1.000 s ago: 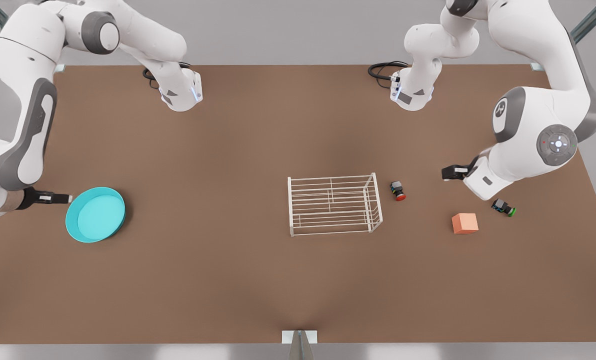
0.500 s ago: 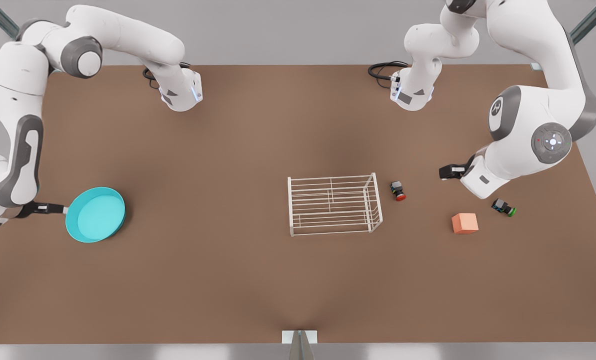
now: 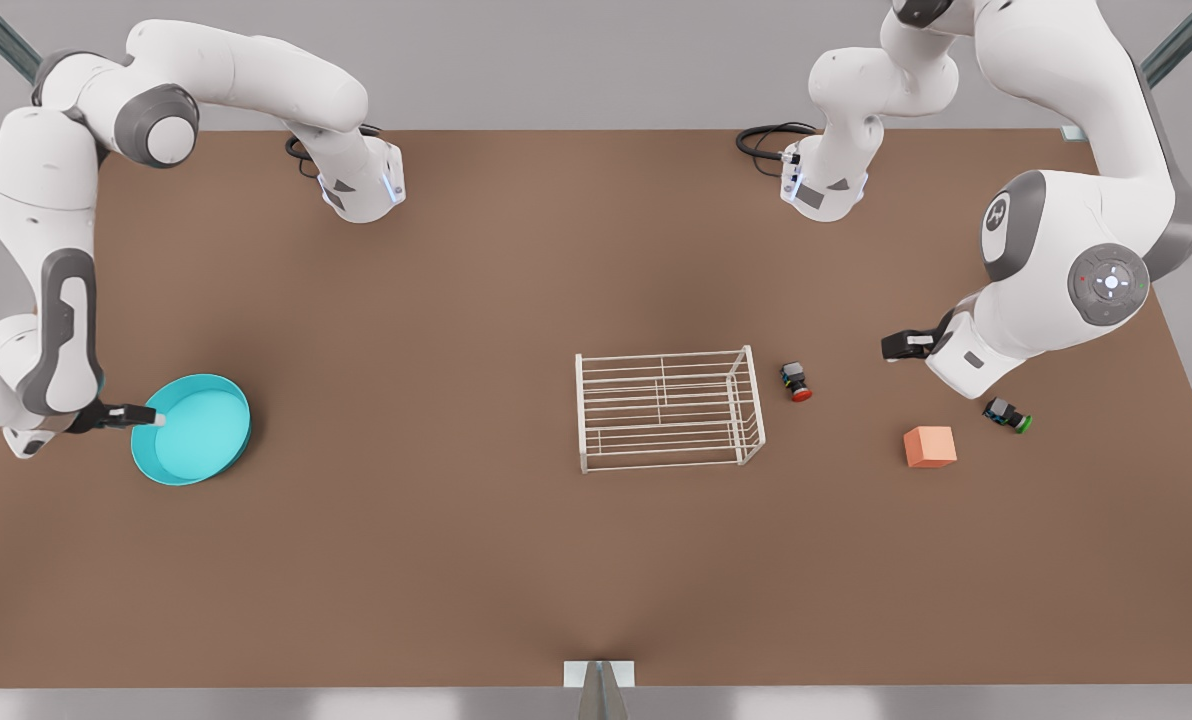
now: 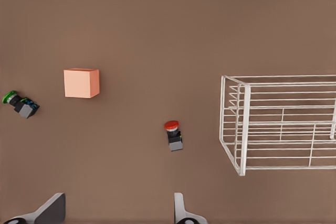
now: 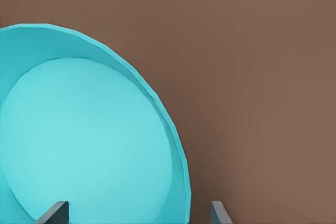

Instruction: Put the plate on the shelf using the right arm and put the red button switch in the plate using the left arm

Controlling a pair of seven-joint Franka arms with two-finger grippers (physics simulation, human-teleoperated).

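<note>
**Tabletop inventory: plate at the rim stage, switch untouched**

- Table (image 3: pixel 476 560): brown surface, carries all items.
- Plate (image 3: pixel 196 430): teal dish, flat on the table at the front view's left, well apart from the shelf. Also in the right wrist view (image 5: pixel 89 140).
- Right gripper (image 3: pixel 141 418): at the plate's outer edge, tip over the rim. In its wrist view the two fingers (image 5: pixel 52 213) stand spread, one inside the dish and one outside, the rim wall between them; not clamped.
- Shelf (image 3: pixel 666 408): white wire rack, upright near the table's middle, nothing on it. Seen too from the left wrist (image 4: pixel 283 121).
- Red button switch (image 3: pixel 796 381): lying on the table just beside the shelf's end, on the front view's right (image 4: pixel 173 134).
- Left gripper (image 3: pixel 901 345): hovering above the table, near the switch but apart from it; fingers (image 4: pixel 181 211) parted, holding nothing.
- Orange cube (image 3: pixel 929 446): on the table, near the green switch (image 3: pixel 1006 414).
</note>
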